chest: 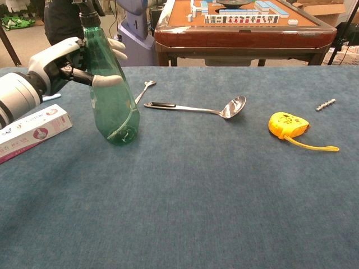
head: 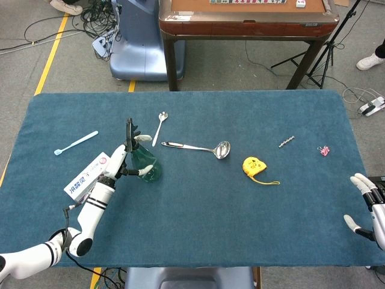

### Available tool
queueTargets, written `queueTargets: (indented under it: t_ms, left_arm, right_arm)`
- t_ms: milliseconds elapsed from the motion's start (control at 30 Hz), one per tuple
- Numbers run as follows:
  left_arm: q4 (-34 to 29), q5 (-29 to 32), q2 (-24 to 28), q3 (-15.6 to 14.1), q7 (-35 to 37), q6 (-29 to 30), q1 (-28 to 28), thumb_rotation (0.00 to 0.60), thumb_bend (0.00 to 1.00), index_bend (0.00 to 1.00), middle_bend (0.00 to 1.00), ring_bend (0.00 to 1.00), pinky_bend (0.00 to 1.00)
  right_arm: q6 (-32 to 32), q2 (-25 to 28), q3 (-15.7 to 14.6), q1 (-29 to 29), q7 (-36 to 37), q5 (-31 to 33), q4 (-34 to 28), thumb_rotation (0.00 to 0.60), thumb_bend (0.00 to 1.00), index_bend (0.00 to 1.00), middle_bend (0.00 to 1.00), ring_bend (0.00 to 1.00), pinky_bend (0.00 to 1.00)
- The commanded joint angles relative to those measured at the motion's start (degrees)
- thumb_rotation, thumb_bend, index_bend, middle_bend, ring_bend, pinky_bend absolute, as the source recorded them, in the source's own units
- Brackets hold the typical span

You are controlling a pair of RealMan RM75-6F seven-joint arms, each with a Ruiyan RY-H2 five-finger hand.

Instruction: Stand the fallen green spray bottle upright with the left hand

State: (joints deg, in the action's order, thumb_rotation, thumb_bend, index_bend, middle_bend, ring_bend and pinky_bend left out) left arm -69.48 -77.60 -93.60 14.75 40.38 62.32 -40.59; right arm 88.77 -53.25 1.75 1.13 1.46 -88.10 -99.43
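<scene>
The green spray bottle rests with its base on the blue cloth, and its black nozzle leans a little to the left. My left hand has opened around the bottle's upper body from the left, fingers straightened. In the head view the bottle stands left of centre with the left hand against it. My right hand lies at the table's right edge, fingers spread and holding nothing.
A toothpaste box lies left of the bottle. A ladle and a small spoon lie just behind it to the right. Further right are a yellow tape measure, a screw and a pink clip. A blue spoon lies far left.
</scene>
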Motion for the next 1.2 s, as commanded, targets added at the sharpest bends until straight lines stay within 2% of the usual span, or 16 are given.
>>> queueTargets:
  t_ms: [33,333,500,633,967,1200]
  left_arm:
    - [-0.45,0.11,0.43,0.12,0.13,0.00,0.27,0.600,0.24,0.19,0.21,0.03,0.00]
    - [-2.84,0.08,2.54,-0.02,0.07,-0.77,0.80,0.600,0.24,0.16,0.18,0.01,0.00]
    - [-4.54,-1.04,4.84,-1.08,-0.70,-1.59,1.05,0.600,0.24,0.06,0.13,0.00,0.00]
    - [-6.77,-1.54,7.57,-1.72,-0.50,-2.03,1.69,0.600,0.24,0.03,0.11,0.00,0.00]
    - [-11.12,-2.50,16.58,-4.50,-0.43,-3.32,4.57,0.600,0.24,0.04,0.10,0.01,0.00]
    - [-13.26,-2.89,21.00,-6.54,-4.36,1.24,9.07,0.600,0.24,0.09,0.10,0.02,0.00]
  right_arm:
    - [0.09,0.01,0.00,0.00,0.02,-0.14,0.03,0.600,0.21,0.14,0.14,0.12,0.14]
    - [0.32,-0.03,-0.01,0.11,0.20,-0.32,0.15,0.600,0.21,0.14,0.14,0.12,0.14]
    - [0.42,-0.01,0.01,0.16,0.31,-0.33,0.27,0.600,0.20,0.14,0.14,0.12,0.14]
    - [0.52,0.05,0.03,0.22,0.47,-0.34,0.35,0.600,0.21,0.14,0.14,0.12,0.14]
    - [0.88,-0.03,-0.04,0.51,1.15,-0.41,0.88,0.600,0.21,0.14,0.14,0.12,0.14]
    - [0.05,-0.45,-0.02,0.09,1.63,-0.32,1.50,0.600,0.21,0.14,0.14,0.12,0.14]
